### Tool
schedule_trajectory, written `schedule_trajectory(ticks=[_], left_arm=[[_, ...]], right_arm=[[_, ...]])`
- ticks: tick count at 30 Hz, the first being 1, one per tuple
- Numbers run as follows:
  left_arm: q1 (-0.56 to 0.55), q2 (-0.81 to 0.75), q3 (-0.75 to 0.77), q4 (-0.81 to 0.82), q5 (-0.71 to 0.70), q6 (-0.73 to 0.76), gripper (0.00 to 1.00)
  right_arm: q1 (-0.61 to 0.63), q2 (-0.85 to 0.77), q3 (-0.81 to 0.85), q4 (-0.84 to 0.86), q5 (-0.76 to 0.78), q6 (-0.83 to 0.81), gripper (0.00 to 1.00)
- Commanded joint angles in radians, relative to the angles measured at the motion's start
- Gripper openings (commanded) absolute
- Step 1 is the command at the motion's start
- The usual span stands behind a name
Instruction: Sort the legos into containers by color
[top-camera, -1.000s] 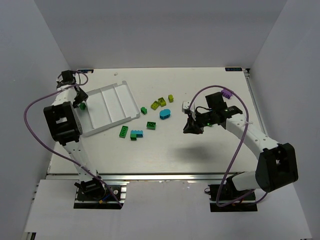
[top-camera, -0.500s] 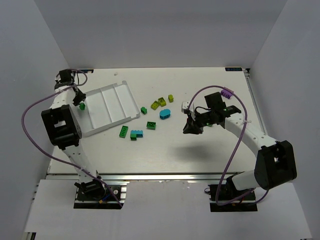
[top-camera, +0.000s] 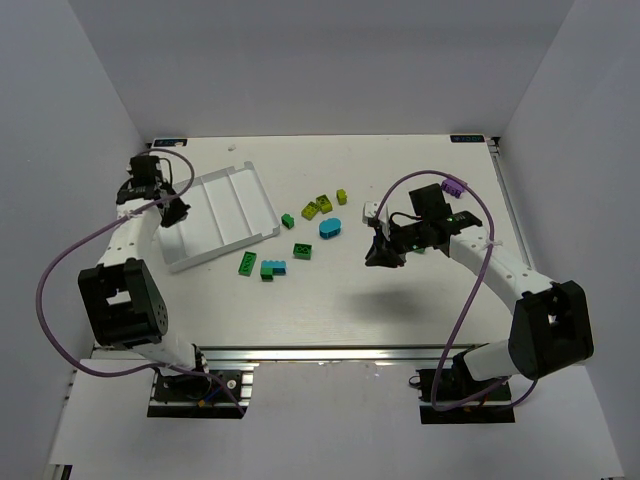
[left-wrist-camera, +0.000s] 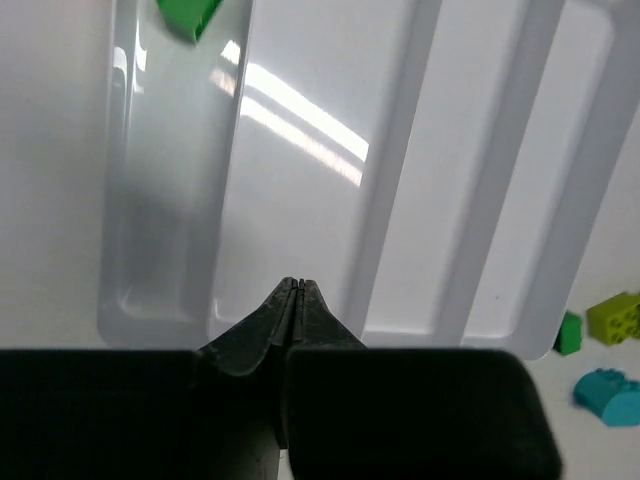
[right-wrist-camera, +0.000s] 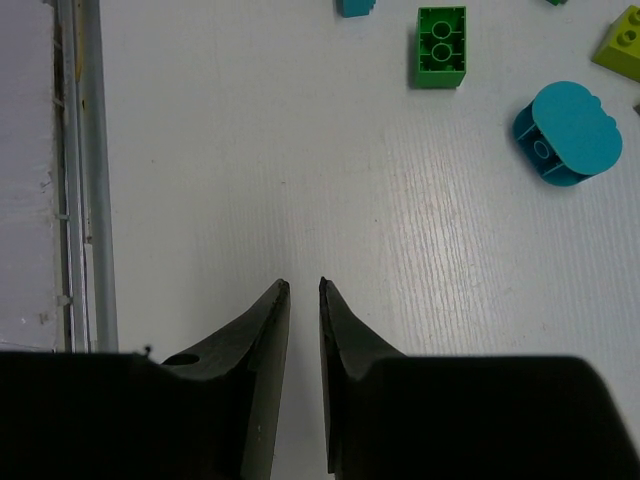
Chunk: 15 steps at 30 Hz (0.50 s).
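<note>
The white tray (top-camera: 232, 200) lies at the table's left, its containers running as long compartments between ridges (left-wrist-camera: 395, 160). One green lego (left-wrist-camera: 188, 15) rests in the leftmost compartment. My left gripper (left-wrist-camera: 297, 285) hovers over the tray's near left end (top-camera: 172, 212), shut and empty. Loose legos lie in mid-table: yellow-green (top-camera: 311, 211), dark green (top-camera: 287, 221), a cyan rounded one (top-camera: 330, 228) and green ones (top-camera: 302, 249) (top-camera: 245, 263). My right gripper (right-wrist-camera: 303, 285) hangs to their right (top-camera: 380, 258), slightly open, over bare table. It faces a green brick (right-wrist-camera: 441, 46) and the cyan piece (right-wrist-camera: 567, 120).
A cyan-and-green pair (top-camera: 272, 268) sits near the tray's near corner. White walls close in the table on three sides. A metal rail (top-camera: 300, 352) runs along the near edge. Purple cables (top-camera: 470, 290) loop off both arms.
My left gripper has closed and swung from the tray's far left edge over its near left part, leaving the green lego in the leftmost compartment. The right arm has hardly moved.
</note>
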Motion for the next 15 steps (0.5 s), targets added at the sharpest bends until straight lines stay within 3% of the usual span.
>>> schedule_trajectory(ticks=[1,4,15], left_arm=[[-0.026,-0.061,-0.052,-0.084,-0.095,0.047,0.12],[-0.026,-0.058,-0.072,-0.113,-0.210,0.073,0.11],[-0.028,0.080,-0.033,-0.035,-0.220,0.191,0.13]], right_arm=[[-0.002,-0.003,0.010,0.009,-0.029,0.008,0.24],[-0.002,-0.003,0.011,0.000,-0.029,0.006,0.24],[0.000,-0.035,-0.015,0.008,-0.016,0.016,0.25]])
